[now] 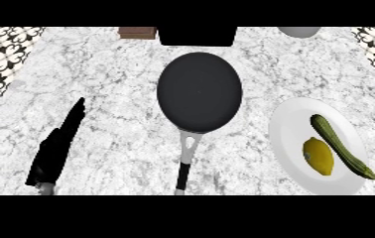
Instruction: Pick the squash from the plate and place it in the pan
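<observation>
Resting our left hand (pixel 55 150), fingers straight and released, at the desk's (pixel 110 83) near left, we see the green squash (pixel 341 146) lying on the plate (pixel 293 128) at right, away from the pan (pixel 199 90), likelier work for our unseen right hand.

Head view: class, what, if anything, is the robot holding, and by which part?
Nothing is held. The left hand is open at the left, away from the pan and plate.

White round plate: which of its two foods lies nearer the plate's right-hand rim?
The long dark-green vegetable, lying diagonally; the short yellow lemon-shaped fruit sits to its left.
</observation>
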Available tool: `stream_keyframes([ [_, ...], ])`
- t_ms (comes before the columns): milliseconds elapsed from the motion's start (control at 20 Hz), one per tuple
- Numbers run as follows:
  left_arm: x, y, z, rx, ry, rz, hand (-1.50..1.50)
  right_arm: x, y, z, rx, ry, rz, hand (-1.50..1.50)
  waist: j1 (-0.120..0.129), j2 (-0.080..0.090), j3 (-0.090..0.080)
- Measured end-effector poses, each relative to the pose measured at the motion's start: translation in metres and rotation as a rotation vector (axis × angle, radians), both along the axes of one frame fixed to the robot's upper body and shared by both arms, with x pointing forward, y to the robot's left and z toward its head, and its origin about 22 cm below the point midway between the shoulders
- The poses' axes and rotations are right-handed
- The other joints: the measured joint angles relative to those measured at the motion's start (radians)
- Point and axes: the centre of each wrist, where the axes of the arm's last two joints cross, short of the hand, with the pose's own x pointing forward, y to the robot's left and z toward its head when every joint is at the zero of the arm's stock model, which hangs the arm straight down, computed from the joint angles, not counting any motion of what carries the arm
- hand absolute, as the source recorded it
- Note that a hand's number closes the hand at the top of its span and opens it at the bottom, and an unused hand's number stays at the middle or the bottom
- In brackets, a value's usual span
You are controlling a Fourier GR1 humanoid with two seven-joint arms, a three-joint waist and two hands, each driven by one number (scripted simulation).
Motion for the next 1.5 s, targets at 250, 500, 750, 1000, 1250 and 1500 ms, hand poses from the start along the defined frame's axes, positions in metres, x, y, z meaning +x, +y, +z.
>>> stream_keyframes([
  [250,0.001,-0.004,0.002,0.004,0.009,-0.001,0.0,0.026,0.016,0.019,-0.034,0.102,0.166,-1.5,-0.002,-0.001,-0.001],
  [500,-0.003,-0.006,-0.002,0.002,0.007,0.003,0.0,0.051,0.041,0.027,-0.094,0.185,0.263,-1.5,-0.007,-0.003,-0.001],
  [750,-0.004,-0.002,0.001,0.004,0.007,0.004,0.0,0.075,0.067,0.026,-0.137,0.282,0.296,-1.5,-0.01,-0.004,-0.002],
  [1000,-0.002,-0.006,-0.001,0.002,0.004,0.01,0.0,0.088,0.088,0.025,-0.215,0.369,0.348,-1.5,-0.013,-0.004,-0.001],
  [1250,0.0,-0.005,0.003,0.0,0.005,0.016,0.0,0.099,0.119,0.024,-0.323,0.47,0.402,-1.5,-0.017,-0.005,-0.002],
  [1500,0.0,-0.004,-0.001,0.001,0.005,0.017,0.0,0.1,0.133,0.012,-0.392,0.539,0.421,-1.5,-0.019,-0.005,-0.002],
])
